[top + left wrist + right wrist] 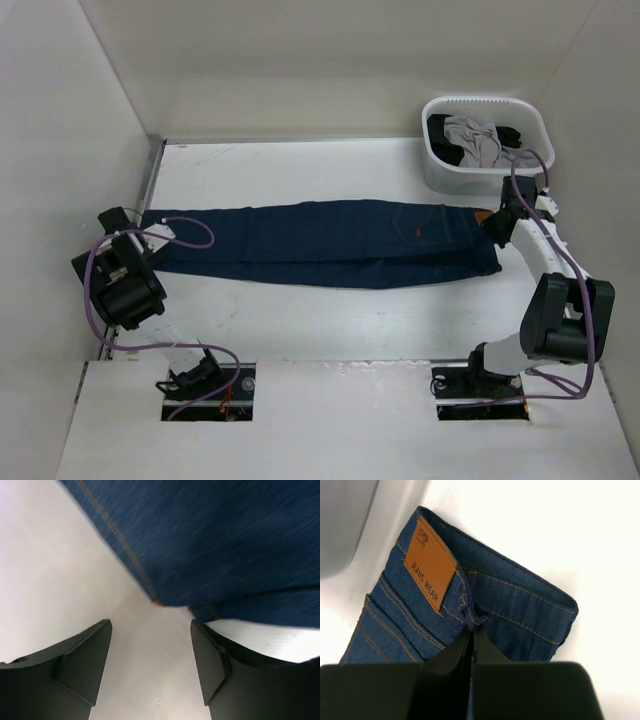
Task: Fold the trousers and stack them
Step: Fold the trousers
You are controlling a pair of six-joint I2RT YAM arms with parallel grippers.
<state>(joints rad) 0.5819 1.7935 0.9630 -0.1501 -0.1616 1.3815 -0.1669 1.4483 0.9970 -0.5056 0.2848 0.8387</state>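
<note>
The dark navy trousers (330, 243) lie flat across the table, folded lengthwise, leg ends at the left and waistband at the right. Their tan patch (429, 563) shows in the right wrist view. My right gripper (473, 630) is shut on the waistband edge; in the top view it (497, 226) sits at the trousers' right end. My left gripper (150, 645) is open and empty over bare table, its fingers (85, 655) just short of the leg hem (200, 611). In the top view it (140, 232) is at the trousers' left end.
A white basket (436, 168) at the back right holds a light grey garment (474, 140) and a black garment (510, 134). White walls enclose the table on the left, back and right.
</note>
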